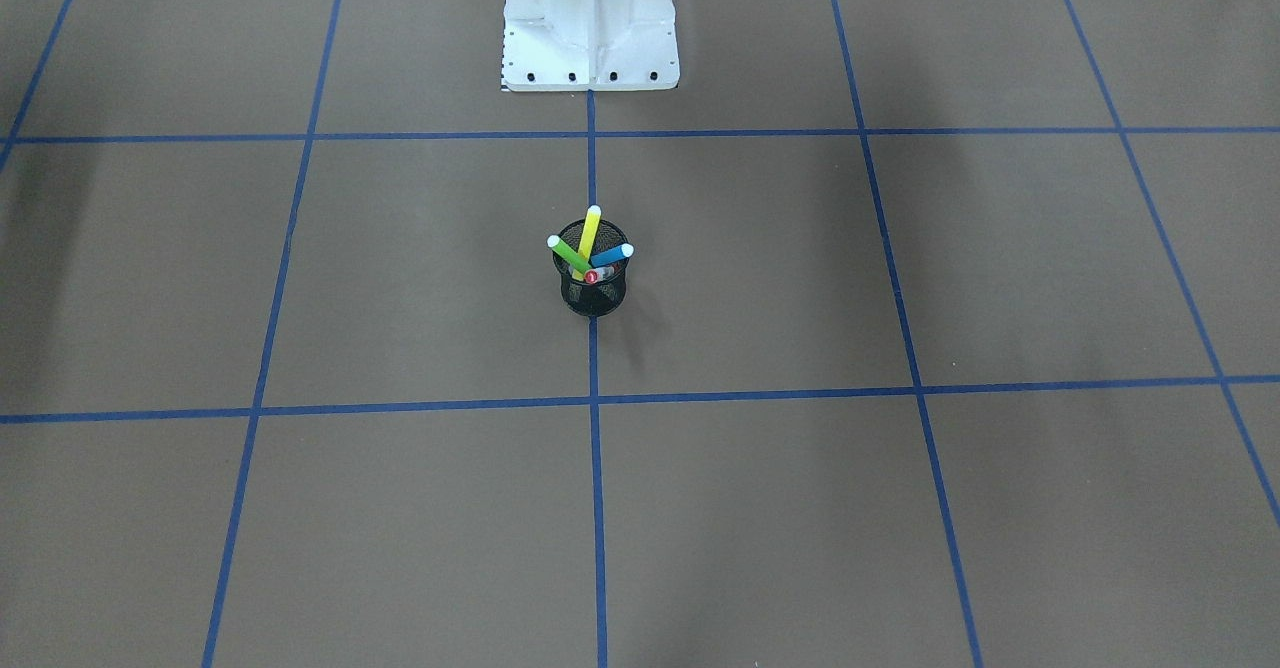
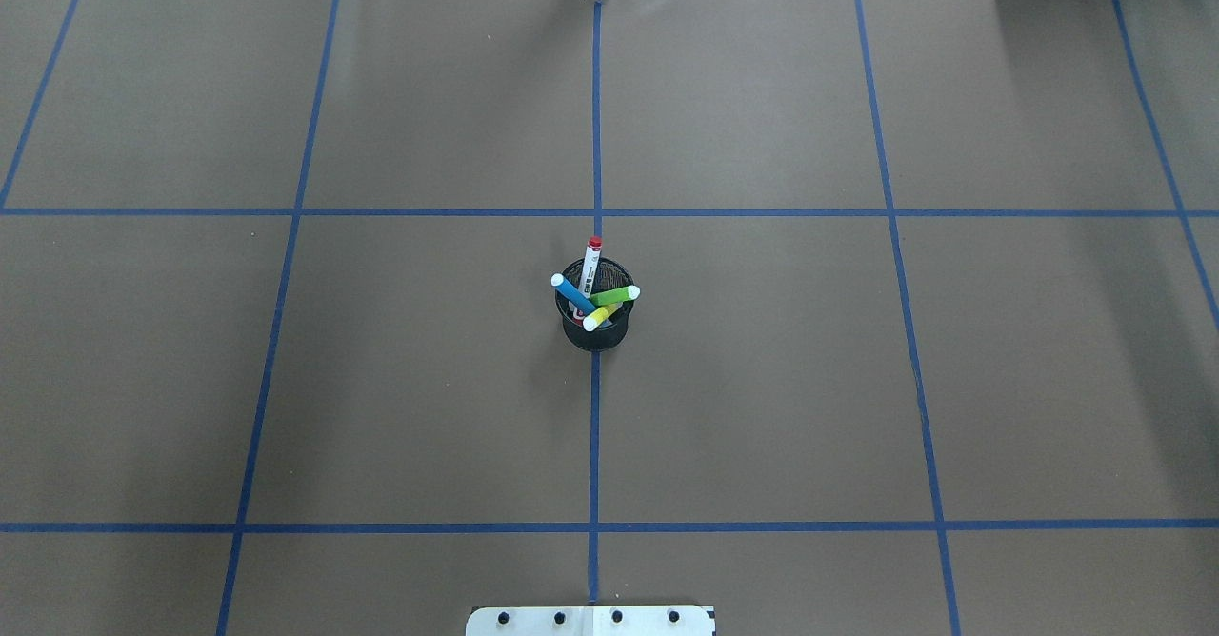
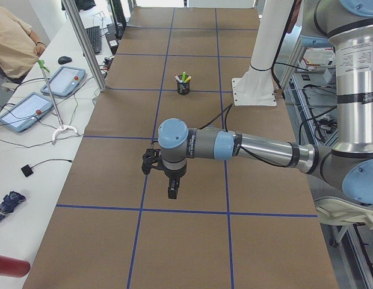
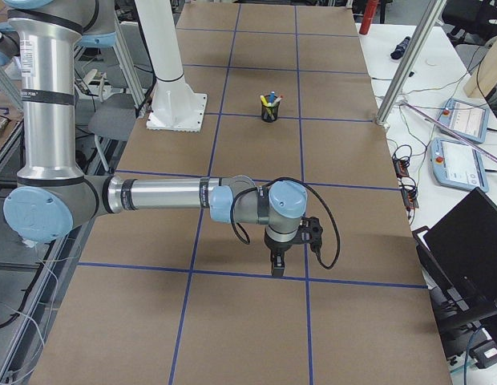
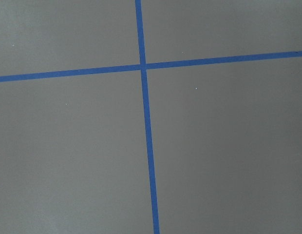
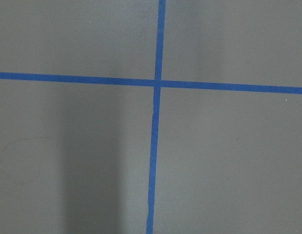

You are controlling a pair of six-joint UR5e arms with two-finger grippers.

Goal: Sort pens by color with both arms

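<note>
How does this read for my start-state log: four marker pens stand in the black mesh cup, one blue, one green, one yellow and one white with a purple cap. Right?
Not quite: the white-bodied marker pen has a red cap, not purple, as the overhead exterior view shows. The rest holds: it stands with the blue pen, green pen and yellow pen in the black mesh cup.

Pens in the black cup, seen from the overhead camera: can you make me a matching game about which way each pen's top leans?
All four stand in the black mesh cup.

Pens:
1. blue pen
2. green pen
3. yellow pen
4. red-capped pen

Top leans, in the overhead view:
A. toward the view's right
B. toward the bottom edge, the robot's side
C. toward the view's left
D. toward the top edge, away from the robot

Pairs: 1-C, 2-A, 3-B, 4-D.
</note>
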